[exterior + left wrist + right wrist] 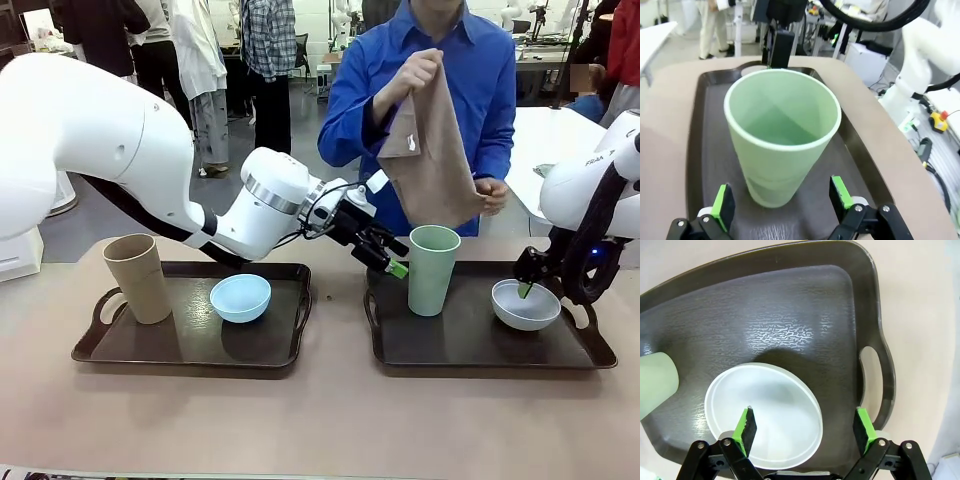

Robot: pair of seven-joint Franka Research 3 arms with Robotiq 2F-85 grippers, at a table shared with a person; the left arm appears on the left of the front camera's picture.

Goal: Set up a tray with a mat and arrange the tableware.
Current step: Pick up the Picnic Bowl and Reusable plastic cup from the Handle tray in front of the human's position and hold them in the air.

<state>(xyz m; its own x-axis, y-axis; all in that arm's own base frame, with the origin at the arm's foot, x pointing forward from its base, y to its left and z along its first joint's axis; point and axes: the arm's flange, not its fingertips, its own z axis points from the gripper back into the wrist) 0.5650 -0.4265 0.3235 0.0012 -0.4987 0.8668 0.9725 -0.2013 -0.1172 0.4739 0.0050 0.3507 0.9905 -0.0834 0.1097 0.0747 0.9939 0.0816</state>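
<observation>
The sage green tumbler (433,270) (781,132) stands upright on the right tray (480,345). My left gripper (388,258) (782,202) reaches across to it, open, with its fingers at about mid-height of the tumbler and not touching it. On the same tray, the pale grey-white bowl (526,305) (762,415) sits under my right gripper (525,287) (805,427), which is open, with one finger over the bowl and the other outside its rim. The tan-brown tumbler (138,277) and the light blue bowl (240,297) rest on the left tray (190,345). The person holds up a brown mat (430,150).
Both dark trays lie side by side on the beige table (320,420), with a narrow gap between them. The person stands at the far side behind the right tray. The right tray's handle cut-out (871,377) lies beside the white bowl.
</observation>
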